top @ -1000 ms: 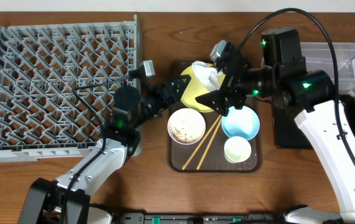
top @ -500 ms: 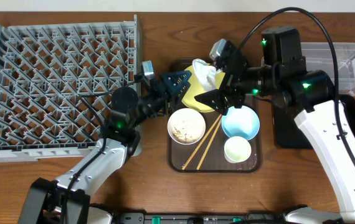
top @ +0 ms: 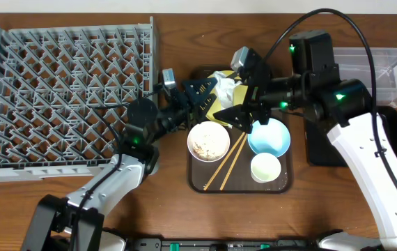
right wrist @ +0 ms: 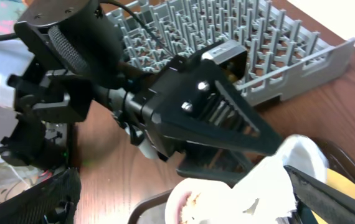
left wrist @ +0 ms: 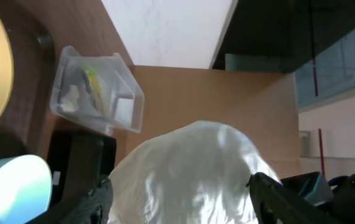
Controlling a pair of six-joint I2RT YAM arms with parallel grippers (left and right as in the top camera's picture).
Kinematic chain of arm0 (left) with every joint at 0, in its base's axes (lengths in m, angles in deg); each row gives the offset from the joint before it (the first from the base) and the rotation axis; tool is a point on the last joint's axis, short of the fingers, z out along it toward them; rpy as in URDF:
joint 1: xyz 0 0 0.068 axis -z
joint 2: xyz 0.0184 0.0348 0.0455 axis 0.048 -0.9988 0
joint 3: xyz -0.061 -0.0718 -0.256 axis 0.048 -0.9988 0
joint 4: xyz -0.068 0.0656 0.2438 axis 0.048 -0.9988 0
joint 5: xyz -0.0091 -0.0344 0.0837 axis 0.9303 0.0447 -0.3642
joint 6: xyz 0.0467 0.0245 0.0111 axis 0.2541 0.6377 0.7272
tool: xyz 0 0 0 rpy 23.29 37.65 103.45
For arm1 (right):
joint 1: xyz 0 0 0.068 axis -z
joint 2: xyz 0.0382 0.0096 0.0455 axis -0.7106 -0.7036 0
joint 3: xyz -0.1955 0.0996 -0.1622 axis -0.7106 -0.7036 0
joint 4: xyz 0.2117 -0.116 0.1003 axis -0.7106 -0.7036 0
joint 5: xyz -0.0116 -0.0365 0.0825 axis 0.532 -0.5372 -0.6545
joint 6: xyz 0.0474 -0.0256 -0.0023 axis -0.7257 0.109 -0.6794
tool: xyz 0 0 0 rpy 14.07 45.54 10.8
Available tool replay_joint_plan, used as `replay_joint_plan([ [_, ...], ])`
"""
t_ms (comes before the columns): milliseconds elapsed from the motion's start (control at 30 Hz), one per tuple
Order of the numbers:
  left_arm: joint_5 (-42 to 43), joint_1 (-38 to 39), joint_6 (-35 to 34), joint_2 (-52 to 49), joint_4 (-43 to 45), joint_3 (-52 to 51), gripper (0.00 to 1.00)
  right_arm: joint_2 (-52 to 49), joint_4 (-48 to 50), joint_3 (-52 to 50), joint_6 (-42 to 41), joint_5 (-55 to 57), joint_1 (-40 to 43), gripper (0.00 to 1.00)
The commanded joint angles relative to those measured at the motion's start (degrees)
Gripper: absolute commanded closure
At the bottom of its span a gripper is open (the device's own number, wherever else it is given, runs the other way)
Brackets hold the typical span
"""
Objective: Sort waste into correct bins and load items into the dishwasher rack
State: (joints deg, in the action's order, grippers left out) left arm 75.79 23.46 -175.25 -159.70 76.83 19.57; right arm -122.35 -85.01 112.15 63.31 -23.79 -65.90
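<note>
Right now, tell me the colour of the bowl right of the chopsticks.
The bowl is light blue, clearest in the overhead view.

Much of yellow plate (top: 217, 111) under napkin (top: 225, 82)

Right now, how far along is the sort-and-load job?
Done: wrapper lies in the clear tub. In hand: left gripper straddles the napkin by the plate, grip unclear; right gripper hangs open nearby. To do: crumbs sit in the white bowl; plate, blue bowl, cup and chopsticks await loading; the rack holds nothing.
</note>
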Motion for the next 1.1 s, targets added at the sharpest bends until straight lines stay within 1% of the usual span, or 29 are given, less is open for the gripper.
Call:
replay_joint_plan([
  [0,-0.5,0.2,0.2,-0.1,2.6,1.0,0.26,0.4,-0.1,0.3,-0.2,-2.3,-1.7,0.01],
  [167,-0.7,0.2,0.2,-0.1,6.1,1.0,0.25,0.4,0.0,0.3,-0.2,-2.3,-3.1,0.01],
  [300,-0.7,0.2,-1.7,-0.1,6.9,1.0,0.26,0.4,-0.1,0.3,-0.2,-2.2,-3.1,0.01],
  [367,-0.5,0.2,-1.7,-0.1,7.1,1.0,0.37,0.4,0.0,0.3,-0.2,-1.5,-3.1,0.01],
  [433,-0.4,0.2,-1.7,-0.1,7.1,1.0,0.56,0.4,0.0,0.3,-0.2,-0.9,-3.1,0.01],
  [500,-0.3,0.2,-1.7,-0.1,7.1,1.0,0.71,0.4,0.0,0.3,-0.2,-0.2,-3.1,0.01],
  [567,-0.3,0.2,-1.7,-0.1,7.1,1.0,0.81,0.4,0.0,0.3,-0.2,0.5,-3.1,0.01],
  [600,-0.3,0.2,-1.7,-0.1,7.1,1.0,0.88,0.4,0.0,0.3,-0.2,0.5,-3.0,0.01],
  [633,-0.3,0.2,-1.6,-0.1,7.1,1.0,0.92,0.4,0.0,0.3,-0.2,0.5,-3.0,0.01],
  [667,-0.3,0.2,-1.6,-0.1,7.1,1.0,0.94,0.4,0.0,0.3,-0.2,1.1,-3.0,0.01],
  [733,-0.3,0.2,-0.8,-0.1,7.1,1.0,0.94,0.4,-0.1,0.3,-0.2,4.1,-3.0,0.01],
  [800,-0.3,0.2,2.1,-0.1,7.0,1.0,0.94,0.4,-0.1,0.3,-0.2,8.0,-3.0,0.01],
  [900,-0.3,0.2,8.4,-0.1,4.4,1.0,0.94,0.5,0.0,0.3,-0.2,16.5,-3.0,0.01],
  [1000,-0.3,0.1,18.5,-0.1,0.3,1.0,0.94,0.5,0.3,0.3,-0.5,25.6,-2.9,0.01],
  [1033,-0.3,0.1,21.6,-0.1,-1.0,1.0,0.94,0.5,0.6,0.3,-1.8,29.4,-2.8,0.01],
  [1067,-0.4,0.0,23.4,-0.1,-1.6,1.0,0.94,0.5,0.8,0.3,-2.9,32.1,-2.7,0.01],
])
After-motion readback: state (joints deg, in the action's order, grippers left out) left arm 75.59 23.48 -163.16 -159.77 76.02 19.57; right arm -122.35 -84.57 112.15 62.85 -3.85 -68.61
